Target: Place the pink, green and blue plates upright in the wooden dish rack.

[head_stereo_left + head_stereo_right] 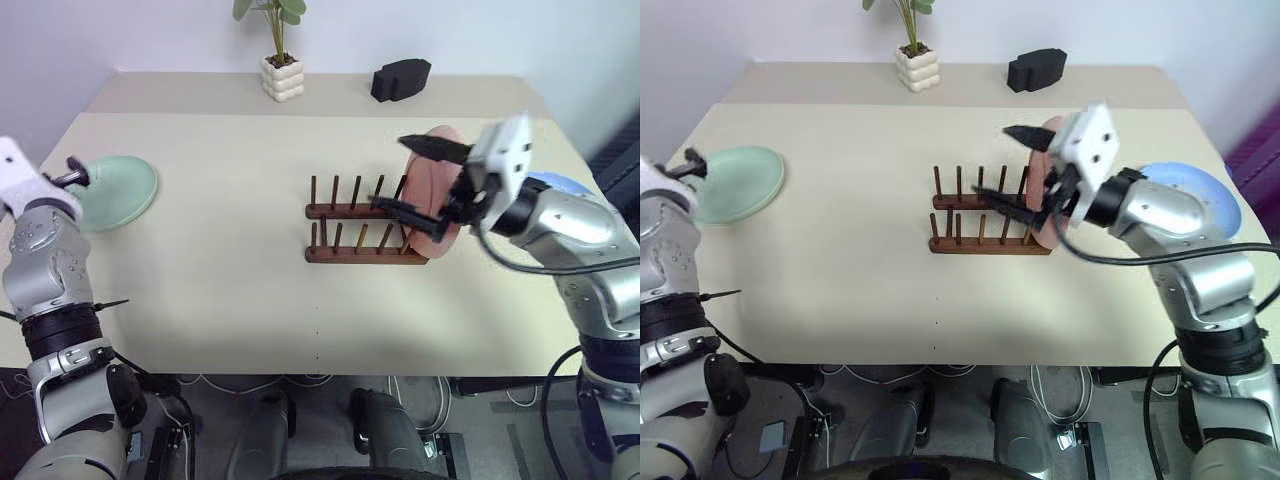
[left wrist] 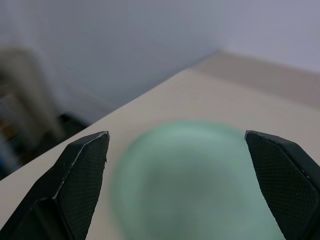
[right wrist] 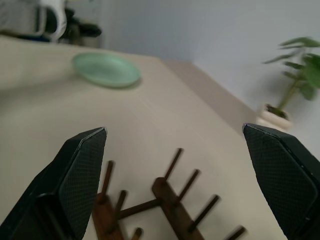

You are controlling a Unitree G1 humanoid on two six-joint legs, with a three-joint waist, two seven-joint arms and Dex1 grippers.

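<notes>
At your nine o'clock the green plate (image 1: 112,192) lies flat near the table's (image 1: 220,290) left edge, and your left gripper (image 2: 177,150) is level with it, jaws spread wide with nothing between them. That spread looks chosen so the fingers can straddle the rim, so I judge the green plate is your next pick.

Moving toward the centre, the wooden rack (image 1: 362,232) sits with its two rows of pegs running nine to three, and the slots on its nine o'clock side are free for the remaining plates.

At the rack's three o'clock end the pink plate (image 1: 436,196) stands upright between the last pegs, so that one looks done. Your right gripper (image 1: 417,178) hovers just in front of it, jaws apart and holding nothing.

Further out at three o'clock, the blue plate (image 1: 1196,192) lies flat on the table, mostly hidden behind your right arm, waiting its turn.
</notes>
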